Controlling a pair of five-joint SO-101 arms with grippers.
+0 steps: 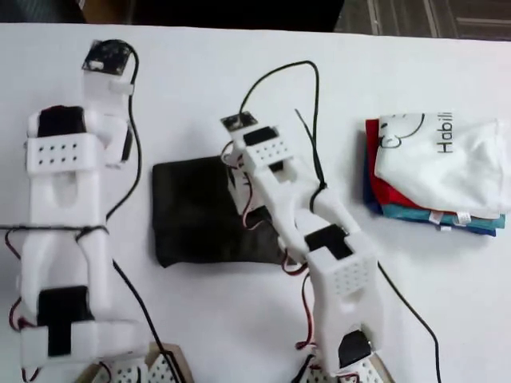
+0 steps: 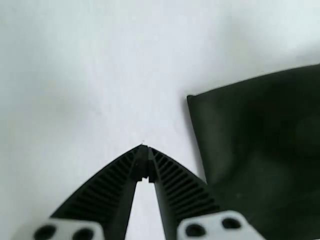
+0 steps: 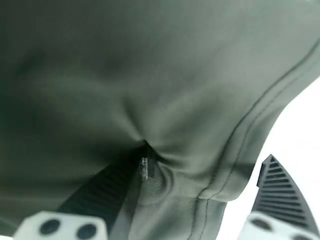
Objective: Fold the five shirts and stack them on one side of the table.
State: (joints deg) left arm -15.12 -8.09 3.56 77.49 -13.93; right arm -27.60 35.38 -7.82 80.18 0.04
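Black shirt [image 1: 200, 215] lies flat on the desk [image 1: 200, 72], already a tidy rectangle by the look of it. Stack [image 1: 435, 171] of folded shirts (white on top; red, blue, teal edges under it) sits off the black shirt's right side, apart from it. So prob. 4 done, black one last. Step in hand looks like gripping it to shift it onto the stack. Could be one more fold, can't rule that out.

Right tool [image 3: 207, 165]: released, jaws spread, down at an edge of the black shirt, toward its right half. One finger [image 3: 115, 190] presses into the cloth & dimples it. The other jaw hangs just past the hem, over bare desk. The hem runs between them, nothing pinched yet.

Left tool [image 2: 144, 147]: clenched on nothing, tips meeting, over bare desk just off the black shirt's left side, near a corner.

To do it well:
- Get the outer jaw under ALL layers before closing, else only the top layer lifts & the fold opens.
- Bite well past the hem, since thin cloth slips.
- Lift low, carry w/o swinging. The free part will prob. droop, so the left tool could take another edge to keep it flat.
- Set it square on the white shirt, edges lined up. Let go first, then back off, so the stack isn't dragged.
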